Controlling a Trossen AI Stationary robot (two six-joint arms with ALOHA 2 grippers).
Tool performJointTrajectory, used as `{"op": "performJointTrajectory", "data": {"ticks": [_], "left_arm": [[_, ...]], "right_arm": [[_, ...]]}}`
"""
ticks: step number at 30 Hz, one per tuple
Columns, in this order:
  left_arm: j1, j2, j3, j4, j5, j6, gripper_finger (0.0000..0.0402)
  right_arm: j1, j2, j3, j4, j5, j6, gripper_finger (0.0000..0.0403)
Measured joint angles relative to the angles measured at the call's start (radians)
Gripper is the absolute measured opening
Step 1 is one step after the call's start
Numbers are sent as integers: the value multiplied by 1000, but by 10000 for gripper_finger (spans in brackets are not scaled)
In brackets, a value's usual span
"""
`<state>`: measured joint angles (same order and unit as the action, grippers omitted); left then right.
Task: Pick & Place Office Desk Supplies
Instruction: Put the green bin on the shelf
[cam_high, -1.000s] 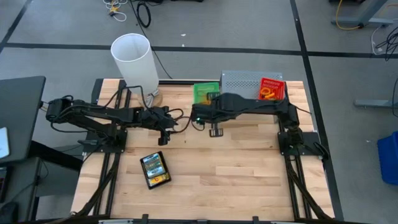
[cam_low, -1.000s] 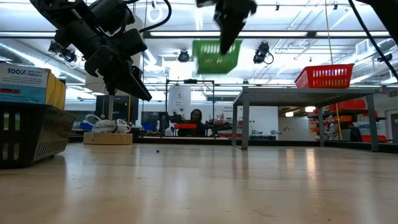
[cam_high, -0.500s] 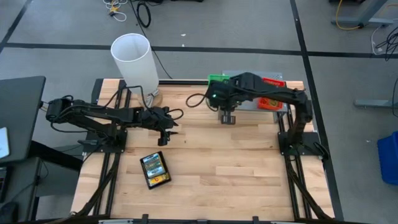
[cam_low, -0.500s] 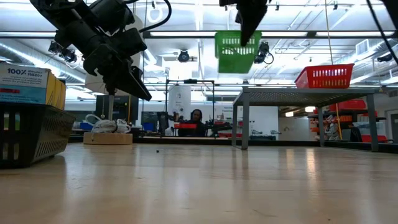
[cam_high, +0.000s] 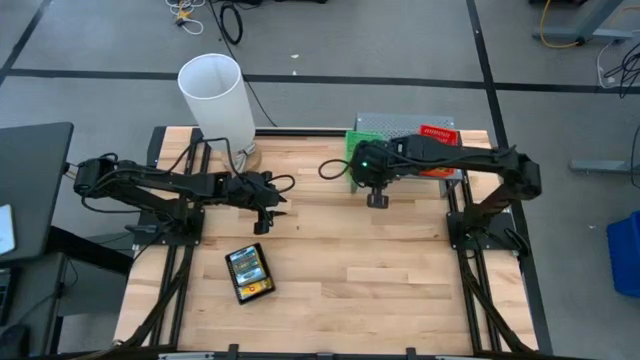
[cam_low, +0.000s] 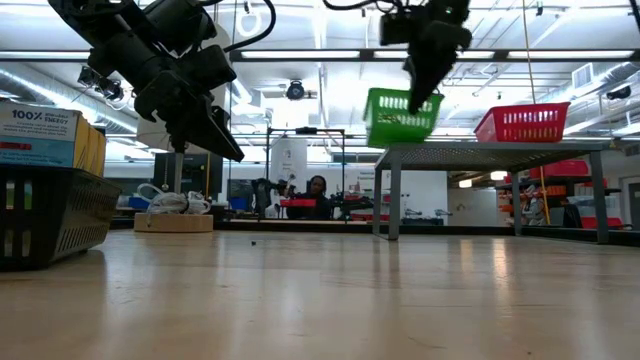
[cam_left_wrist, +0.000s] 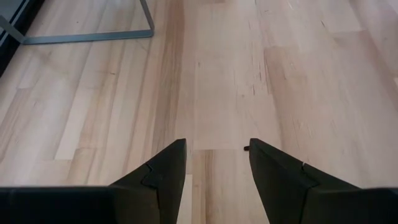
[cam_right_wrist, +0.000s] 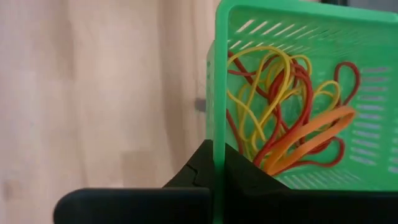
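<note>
Count, positions given relative to the grey riser (cam_high: 395, 128):

Trays: 3. 1 green tray (cam_low: 402, 116) in the air at the riser's left end; 1 red tray (cam_low: 522, 122) on top of the riser; 1 black tray (cam_high: 249, 274) on the table, well apart from the riser.
Crayon boxes: 2 visible in the black tray.
Loop bands in the green tray (cam_right_wrist: 292, 118): tangled yellow, red and orange; exact number cannot be told.
White cylinder (cam_high: 217, 97): 1, well left of the riser.
Risers: 1.
</note>
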<state>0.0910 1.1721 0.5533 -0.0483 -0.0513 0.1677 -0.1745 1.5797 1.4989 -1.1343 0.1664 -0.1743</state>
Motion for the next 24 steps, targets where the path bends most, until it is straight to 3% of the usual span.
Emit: {"op": "performJointTrajectory", "data": {"ticks": [6,12,24], "left_arm": [[0,0,0,13,0,0,181],[0,0,0,19,5,0,181],[0,0,0,19,7,0,181]], "right_arm": [[-6,-74,-83,-2,77,56,3],[-29,-86,-85,-121,140,100,3],[-70,-87,-85,-224,117,118,3]]}}
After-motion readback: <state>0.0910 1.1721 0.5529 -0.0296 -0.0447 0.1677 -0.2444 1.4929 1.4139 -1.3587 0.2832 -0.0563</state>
